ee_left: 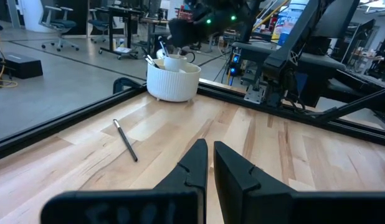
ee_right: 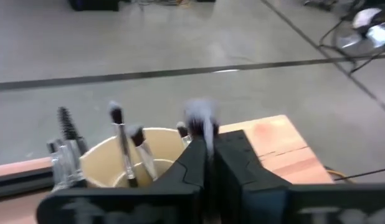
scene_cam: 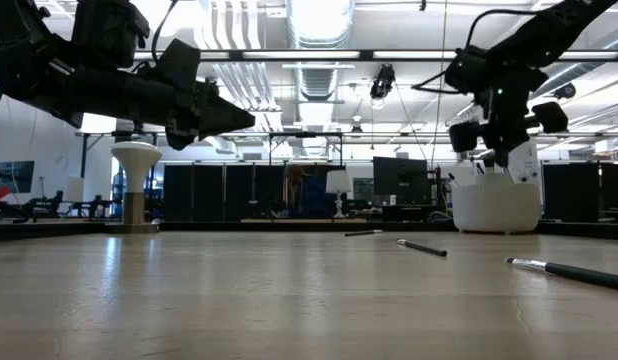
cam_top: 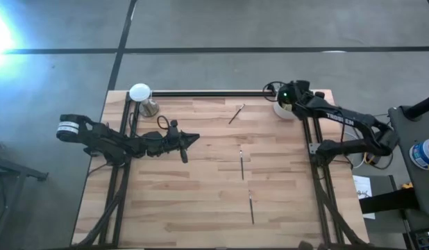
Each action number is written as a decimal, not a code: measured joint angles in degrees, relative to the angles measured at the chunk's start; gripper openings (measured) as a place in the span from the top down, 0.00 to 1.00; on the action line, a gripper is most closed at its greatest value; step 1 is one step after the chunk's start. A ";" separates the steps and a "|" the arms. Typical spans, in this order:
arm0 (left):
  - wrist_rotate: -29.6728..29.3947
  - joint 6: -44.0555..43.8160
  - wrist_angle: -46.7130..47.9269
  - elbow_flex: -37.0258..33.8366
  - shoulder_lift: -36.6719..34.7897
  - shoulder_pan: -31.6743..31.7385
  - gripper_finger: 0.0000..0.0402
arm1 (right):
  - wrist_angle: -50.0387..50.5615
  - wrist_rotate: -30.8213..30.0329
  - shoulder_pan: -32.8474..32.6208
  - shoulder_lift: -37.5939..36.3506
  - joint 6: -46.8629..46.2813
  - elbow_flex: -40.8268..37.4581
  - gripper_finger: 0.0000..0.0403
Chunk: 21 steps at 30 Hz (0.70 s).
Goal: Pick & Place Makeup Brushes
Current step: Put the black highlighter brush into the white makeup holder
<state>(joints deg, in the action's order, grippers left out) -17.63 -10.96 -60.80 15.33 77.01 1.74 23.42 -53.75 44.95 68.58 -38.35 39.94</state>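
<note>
Three thin makeup brushes lie flat on the wooden table: one near the far edge, one mid-table, one nearer. The low view shows them too. A white cup stands at the far right and several brushes stand in it. My right gripper hovers over the cup, shut on a pale fluffy-headed brush. My left gripper hangs shut above the table's left middle, holding nothing. My right gripper pinches a brush between its two fingers just below the fluffy head. The head sticks out past the fingertips, over the cup's rim. The handle's lower part is hidden by the fingers. I cannot tell whether the brush rests in the cup.
A small white-topped stand with a shiny piece beside it sits at the far left corner. Black frame rails run along the far edge and both sides. Bare wood lies between the brushes and the left gripper.
</note>
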 joint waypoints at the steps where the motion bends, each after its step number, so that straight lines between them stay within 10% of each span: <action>1: 0.00 0.00 0.00 0.00 0.00 0.00 0.95 | -0.02 0.85 0.00 -0.47 0.02 0.00 0.97; 21: 0.00 -1.07 -0.01 -0.04 0.00 0.00 0.95 | 0.62 0.85 0.33 1.30 -6.36 2.60 0.97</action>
<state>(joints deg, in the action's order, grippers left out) -17.63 -12.03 -60.80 15.29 77.01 1.74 24.04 -52.90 45.28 69.88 -44.70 42.55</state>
